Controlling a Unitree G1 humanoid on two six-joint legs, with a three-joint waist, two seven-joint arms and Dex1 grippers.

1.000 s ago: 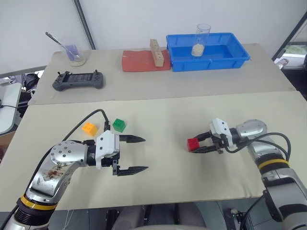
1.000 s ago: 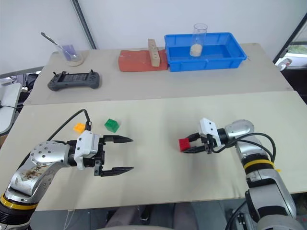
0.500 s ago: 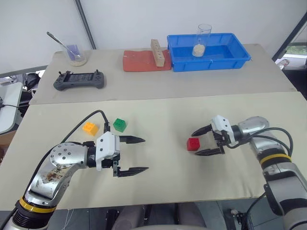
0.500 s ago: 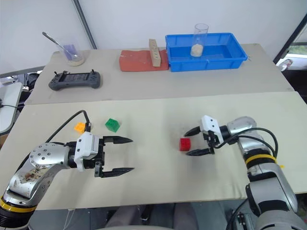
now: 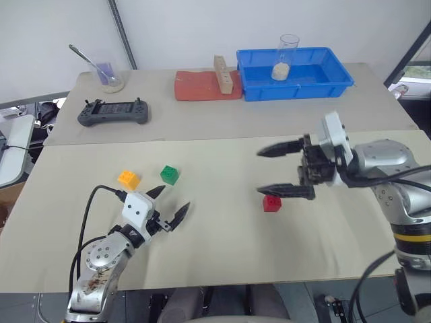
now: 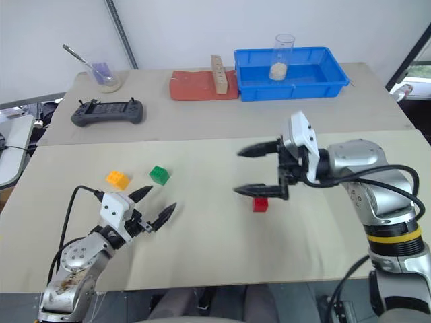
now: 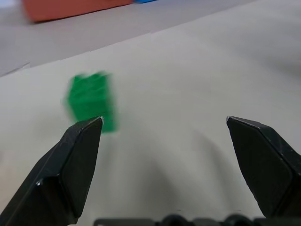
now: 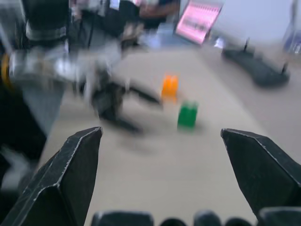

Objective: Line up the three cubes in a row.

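- Orange-yellow cube (image 5: 127, 180): on the near table, left side, studs up. Green cube (image 5: 170, 175) lies at its 3 o'clock, close by but not touching; the pair already reads as a short run from left to right.
- Red cube (image 5: 272, 202): alone on the same table, well apart from the green cube, at roughly its 4 o'clock. It sits a little nearer the table's front edge than the other two, so it is off their line.
- Right gripper (image 5: 286, 171): released, jaws spread wide, nothing between them. It hangs above the table with the red cube just below its lower fingertip, at about 6 o'clock. It is the nearer arm to that cube.
- Left gripper (image 5: 168, 207): released, jaws apart, empty, low near the table. The green cube lies ahead of it at 12 o'clock; in the left wrist view that cube (image 7: 91, 101) appears beside one finger, though blur leaves the gap uncertain.
- Governing relation: the red cube stands off to the right and slightly forward of the orange-green line. Judged remaining work: bring the green cube into line with it, using the left gripper.
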